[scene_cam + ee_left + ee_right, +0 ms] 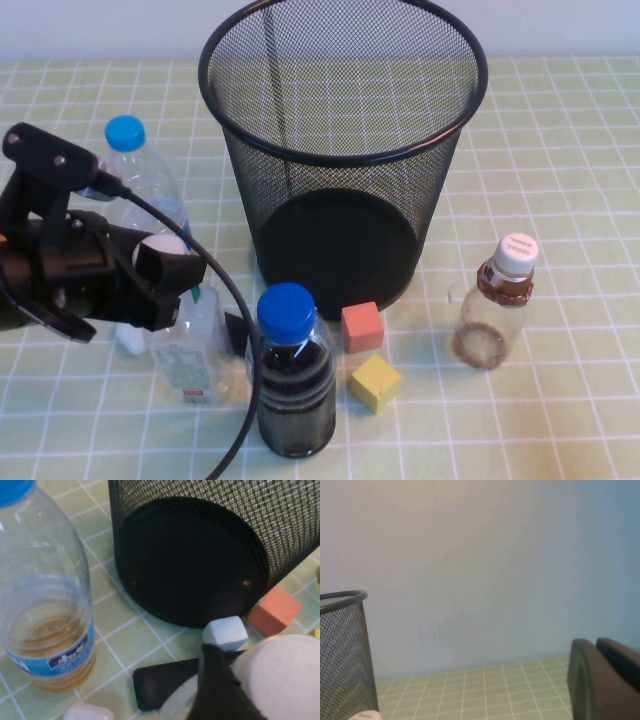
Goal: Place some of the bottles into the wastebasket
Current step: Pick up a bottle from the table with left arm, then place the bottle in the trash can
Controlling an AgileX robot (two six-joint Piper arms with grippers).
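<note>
- Left gripper (pixel 170 262) at near left, fingers around the white cap of the labelled bottle (pixel 190 355); firm pinch or loose, cannot tell.
- Right gripper (pixel 605 680) raised, away from the objects, fingers pressed together.
- Small bottle (pixel 497 302) upright, near right of bin (pixel 340 150).
- Bin far centre.

Large black wire-mesh wastebasket (pixel 345 150) upright at table's middle-back, small rounded clear bottle (pixel 495 300) with white cap and brown neck band upright to its right, clear white-capped bottle with white-and-green label (pixel 188 355) upright front-left, partly hidden
</note>
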